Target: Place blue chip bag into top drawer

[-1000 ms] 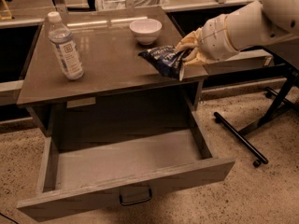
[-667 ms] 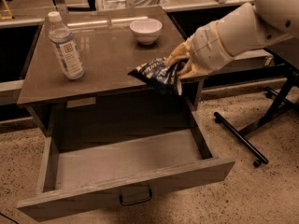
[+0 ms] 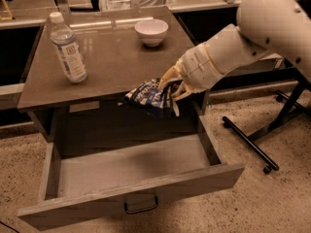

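Observation:
The blue chip bag (image 3: pixel 149 98) is crumpled dark-blue foil with white lettering. My gripper (image 3: pixel 171 87) is shut on its right end and holds it in the air just past the table's front edge, above the back of the open drawer. The top drawer (image 3: pixel 131 166) is pulled out wide under the tabletop. Its inside is bare and its dark loop handle (image 3: pixel 141 205) sits at the centre of the front panel. My white arm reaches in from the upper right.
A water bottle (image 3: pixel 68 48) stands at the left of the brown tabletop (image 3: pixel 112 64). A white bowl (image 3: pixel 151 31) sits at the back. A black stand with legs (image 3: pixel 252 147) lies on the speckled floor to the right of the drawer.
My gripper has carried the bag left and down, from over the table's right edge to in front of the table above the open drawer.

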You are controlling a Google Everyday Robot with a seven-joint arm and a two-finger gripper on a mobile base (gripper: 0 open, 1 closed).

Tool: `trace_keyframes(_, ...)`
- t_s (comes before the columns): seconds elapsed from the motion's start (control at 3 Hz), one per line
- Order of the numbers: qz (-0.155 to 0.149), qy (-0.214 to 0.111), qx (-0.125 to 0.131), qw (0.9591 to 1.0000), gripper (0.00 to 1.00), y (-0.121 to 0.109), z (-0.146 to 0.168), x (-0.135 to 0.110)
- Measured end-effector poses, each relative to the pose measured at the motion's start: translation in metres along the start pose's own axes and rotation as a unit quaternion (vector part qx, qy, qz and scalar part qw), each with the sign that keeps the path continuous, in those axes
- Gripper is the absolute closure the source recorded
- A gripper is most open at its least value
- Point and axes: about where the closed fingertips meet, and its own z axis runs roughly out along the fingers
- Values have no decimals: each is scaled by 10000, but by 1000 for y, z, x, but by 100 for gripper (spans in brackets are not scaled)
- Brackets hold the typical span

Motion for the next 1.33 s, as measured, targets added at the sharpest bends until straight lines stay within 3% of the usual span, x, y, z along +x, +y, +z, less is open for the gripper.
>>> trace_keyframes(0.33, -1079, -1059, -484, 9873, 74, 34, 53, -11)
trace_keyframes(0.67, -1895, -815, -1157, 9716, 43, 75, 91, 5)
trace_keyframes(1.0, -2125, -375, -1180, 9693, 19, 88, 108, 24)
trace_keyframes(1.33, -2141, -321, -1145, 9695, 0, 86, 111, 27)
